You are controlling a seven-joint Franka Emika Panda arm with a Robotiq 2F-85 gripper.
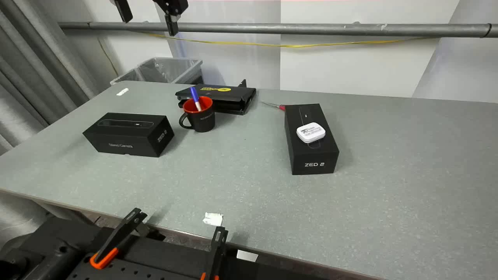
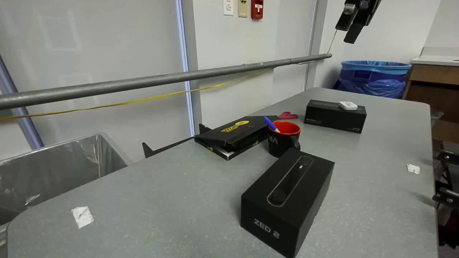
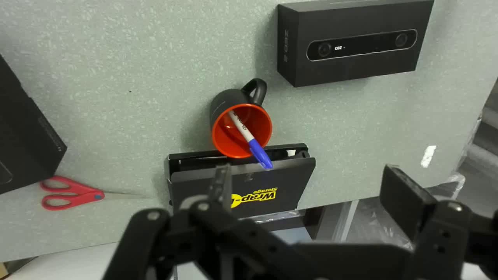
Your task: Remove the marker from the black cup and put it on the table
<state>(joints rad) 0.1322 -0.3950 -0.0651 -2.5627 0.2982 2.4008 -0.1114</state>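
One blue-capped marker point(image 3: 246, 133) leaning inside black cup point(image 1: 202, 122), cap poking past red rim. Gripper point(image 3: 311, 190) hanging high, well apart from cup, fingers point(image 3: 406, 202) standing wide apart. Yellow-lettered box point(image 1: 229, 95) lying just beside cup, at edge of grey table point(image 1: 237, 171); ZED 2 box point(image 1: 130, 134) sitting near handle. Open room stretching from cup across to second ZED 2 box point(image 1: 313, 155), white case point(image 1: 311, 133) resting on top, and toward opposite edge, where white scrap point(image 1: 213, 219) is lying.
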